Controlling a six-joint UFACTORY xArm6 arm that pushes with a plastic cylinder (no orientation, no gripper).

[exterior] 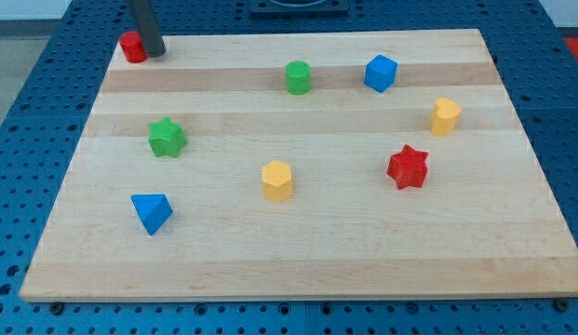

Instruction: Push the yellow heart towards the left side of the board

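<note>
A pale wooden board is seen on a blue perforated table. The yellow heart block lies near the view's right edge. My tip, a bare rod without jaws, is touching the red cylinder block at top left.

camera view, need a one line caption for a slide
My tip sits at the board's top-left corner beside a red block, far from the yellow heart at right.

The table is pale, smooth, matt wood with visible grain bands. The yellow heart, red star and blue cube look like matt plastic. My tip looks dark and dull.
</note>
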